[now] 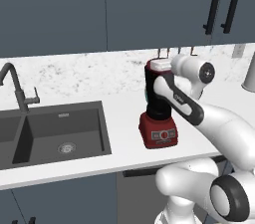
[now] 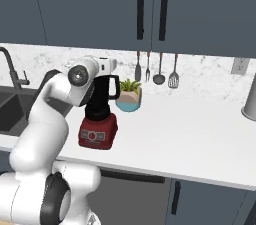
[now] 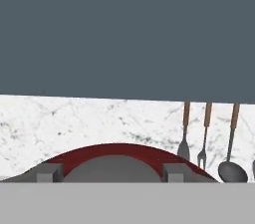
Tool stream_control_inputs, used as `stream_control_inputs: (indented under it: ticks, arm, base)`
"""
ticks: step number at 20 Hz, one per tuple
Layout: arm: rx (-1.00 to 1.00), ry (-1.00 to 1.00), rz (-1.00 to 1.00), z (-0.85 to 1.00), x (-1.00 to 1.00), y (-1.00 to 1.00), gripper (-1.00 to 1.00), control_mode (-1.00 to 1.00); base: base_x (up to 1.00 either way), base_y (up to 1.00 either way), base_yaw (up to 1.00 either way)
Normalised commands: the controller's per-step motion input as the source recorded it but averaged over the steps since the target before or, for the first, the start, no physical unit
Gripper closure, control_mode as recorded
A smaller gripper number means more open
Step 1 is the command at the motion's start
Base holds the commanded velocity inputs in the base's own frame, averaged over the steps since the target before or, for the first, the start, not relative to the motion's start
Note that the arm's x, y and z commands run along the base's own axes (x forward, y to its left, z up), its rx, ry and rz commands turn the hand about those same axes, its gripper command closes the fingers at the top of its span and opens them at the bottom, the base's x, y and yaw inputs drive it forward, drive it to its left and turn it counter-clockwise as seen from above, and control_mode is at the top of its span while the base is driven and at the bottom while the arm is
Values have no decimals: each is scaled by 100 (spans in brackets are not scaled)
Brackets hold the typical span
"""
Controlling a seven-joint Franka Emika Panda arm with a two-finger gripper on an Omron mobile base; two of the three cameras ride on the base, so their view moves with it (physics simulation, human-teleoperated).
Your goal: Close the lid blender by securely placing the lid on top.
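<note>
The fingers (image 3: 49, 172) stand partly open, on either side of the grey centre cap of the red lid (image 3: 119, 154), level atop the blender (image 1: 158, 118) on the counter (image 2: 200, 134).

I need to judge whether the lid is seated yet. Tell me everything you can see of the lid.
The lid is a round red disc with a pale grey centre cap, smooth and plastic-looking. In the hand view the cap lies between the gripper fingertips, one on either side. In the left base view it shows as a red rim at the mouth of the blender jar, roughly level. Whether it is fully seated or just above the rim cannot be told; the arm hides much of it.
</note>
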Motion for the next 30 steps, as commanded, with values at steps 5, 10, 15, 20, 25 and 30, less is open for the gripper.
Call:
stream_control_inputs:
  ticks: [5,10,15,20,25,30]
  arm:
    - [-12,34,0,-39,-51,-10,-100,-100]
    - [-9,28,0,-36,-67,-34,-100,-100]
    - [-3,16,-2,-24,-83,-59,-100,-100]
    - [-1,4,-3,-22,-99,-57,-100,-100]
    - [4,-5,-3,-25,-59,-49,-100,-100]
    - [20,-4,0,0,-8,-53,-100,-100]
  base:
    - [0,0,0]
    - [0,0,0]
    - [0,0,0]
    - [0,0,0]
    - [0,0,0]
    - [0,0,0]
